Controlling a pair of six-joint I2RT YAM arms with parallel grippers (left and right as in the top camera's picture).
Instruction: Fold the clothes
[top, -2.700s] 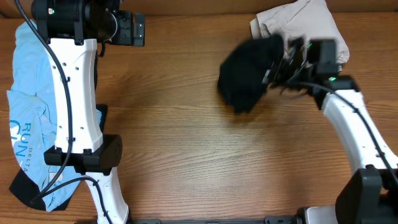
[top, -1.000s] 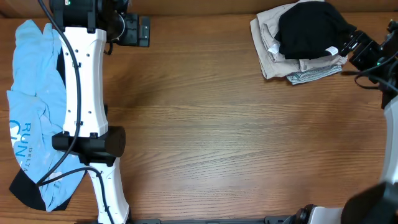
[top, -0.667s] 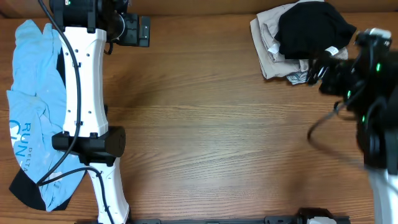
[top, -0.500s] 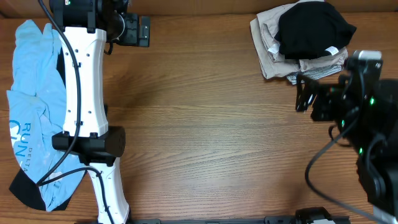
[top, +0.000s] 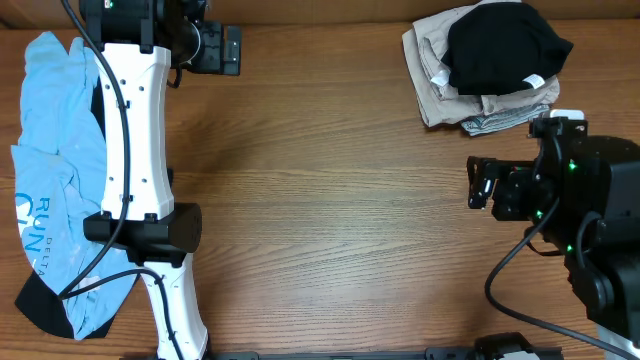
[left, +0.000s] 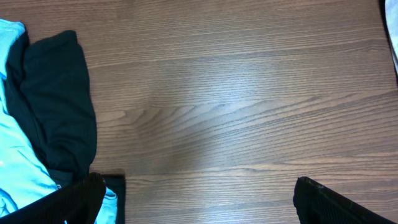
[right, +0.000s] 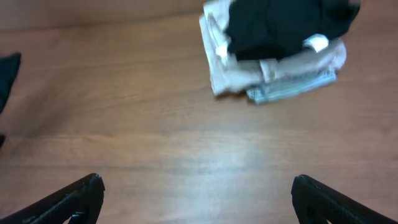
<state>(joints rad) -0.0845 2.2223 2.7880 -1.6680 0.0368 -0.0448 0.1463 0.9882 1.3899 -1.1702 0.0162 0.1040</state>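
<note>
At the far right corner of the table (top: 330, 200), the black garment (top: 500, 45) sat folded on top of the beige pieces (top: 428, 75), its white tag (top: 533, 82) turned toward the near edge, and none of that pile was in my grasp. My right gripper (right: 197, 186) hung over bare wood just on the near side of the pile, its fingers (right: 74, 199) spread wide with nothing between them. My left gripper (left: 199, 186) was up by the far edge, close to the far left corner, likewise spread wide and empty. What was left to fold, as I judged it, was the light blue T-shirt (top: 50, 170) — crumpled along the left edge, its long axis running from the far left corner toward the near left corner, with a dark garment (left: 59, 106) lying against it and partly under it. From my left gripper the shirt lay just to the left and back toward the near edge; from my right gripper it was well apart, across the whole width of the table. So I reckoned the left arm was the one to fetch it — a sideways reach toward the left edge, a pinch on the nearest bit of cloth, then a drag toward the open middle where both grippers could spread it flat.
</note>
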